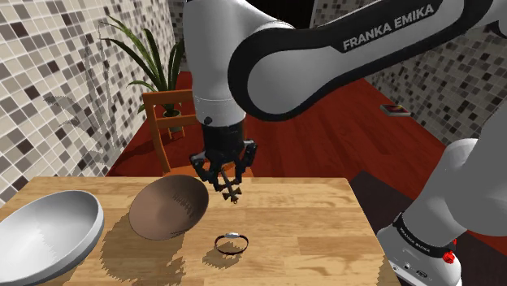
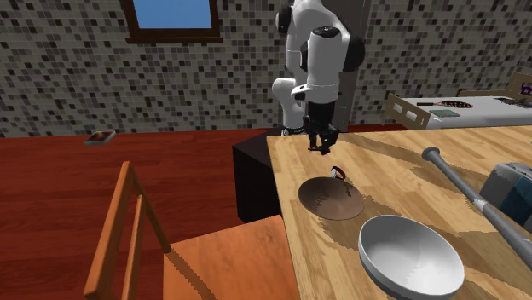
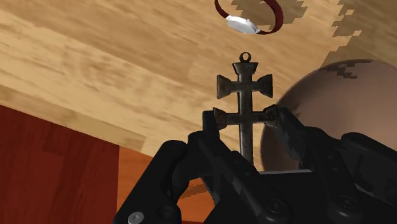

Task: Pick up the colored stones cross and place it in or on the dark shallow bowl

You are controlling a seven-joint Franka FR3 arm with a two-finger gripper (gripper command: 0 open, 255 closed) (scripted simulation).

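Gripper [image 3: 243, 122] sits clamped across the lower bar of the dark cross [image 3: 243, 89], aloft just beside the brown bowl [image 3: 356, 95]; it looks light, rigid, thin, probably prone to pivoting.

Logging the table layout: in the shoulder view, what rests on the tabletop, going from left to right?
grey bowl → brown bowl → dark red ring with a silvery piece on it

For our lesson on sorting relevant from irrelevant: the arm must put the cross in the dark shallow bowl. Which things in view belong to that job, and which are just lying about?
Job: gripper, clasping the cross; brown shallow bowl.
Lying about: grey bowl, red ring, bat, chair, plant.
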